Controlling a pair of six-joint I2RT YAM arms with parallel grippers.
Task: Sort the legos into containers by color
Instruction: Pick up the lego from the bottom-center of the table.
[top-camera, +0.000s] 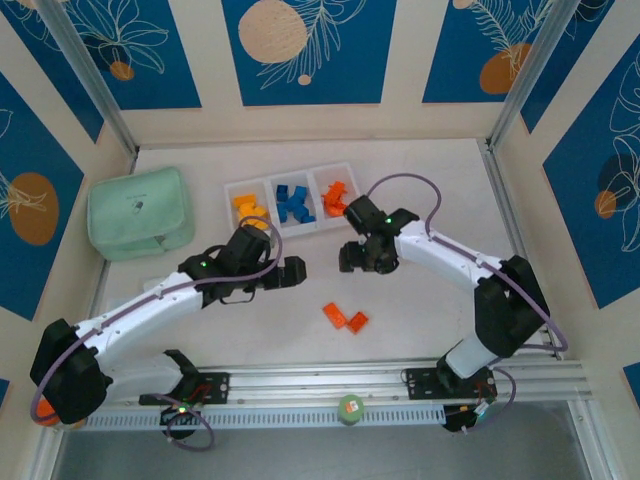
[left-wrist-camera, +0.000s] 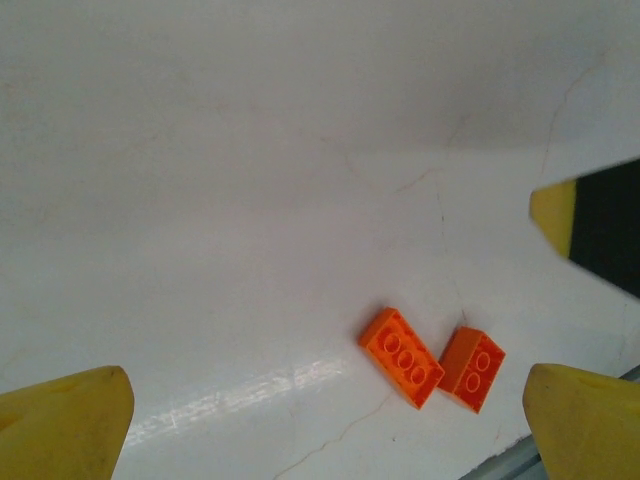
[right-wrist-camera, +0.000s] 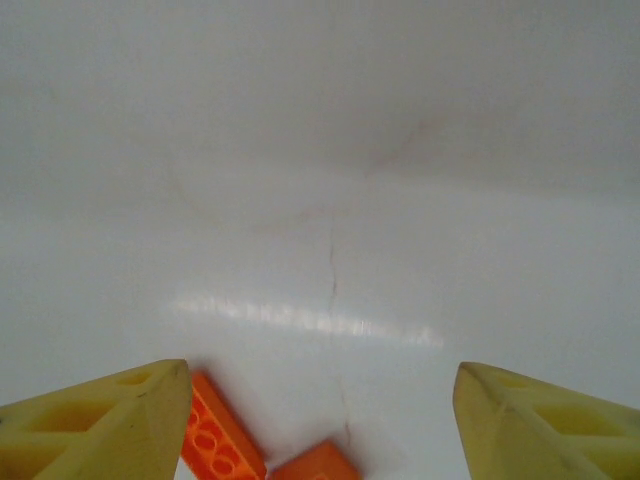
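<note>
Left hand (top-camera: 298, 272) and right hand (top-camera: 352, 260) gape open and empty, just nearside of the tray (top-camera: 290, 173). If both reach for the two adjacent red-orange legos (top-camera: 344, 318) farther nearside, they could collide.

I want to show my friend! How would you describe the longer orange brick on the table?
Find the white table, then the tray of sorted bricks. In front of the tray, two orange bricks lie close together; the longer brick is the stretched rectangle, its neighbour short and squarish.

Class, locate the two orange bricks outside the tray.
In the top view, the orange bricks lie centre front on the table, between the tray and the metal rail.
</note>
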